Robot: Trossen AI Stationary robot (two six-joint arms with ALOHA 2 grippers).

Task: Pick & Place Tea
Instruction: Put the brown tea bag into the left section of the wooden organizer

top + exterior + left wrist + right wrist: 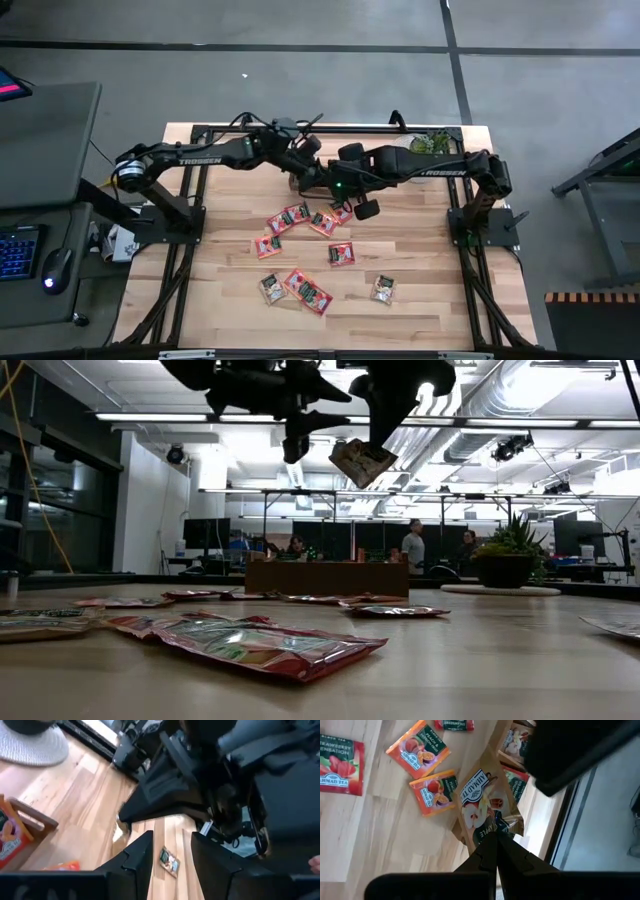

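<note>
While the right gripper (496, 851) hangs above the wooden tray (326, 578), pinched shut on a corner of a brown apple tea sachet (485, 807), the left gripper (170, 855) waits open beside it. Light and limp, the sachet looks best held by an edge.

One pale tea sachet (485, 812) with an apple picture hangs tilted in the air above the wooden tray (326, 578), pinched at one edge. Some of the other sachets are already in the tray; the rest lie flat on the table in front of the tray: orange ones (290, 216) nearest it, red ones (308, 290) farther out, a pale one (384, 289) off alone.
</note>
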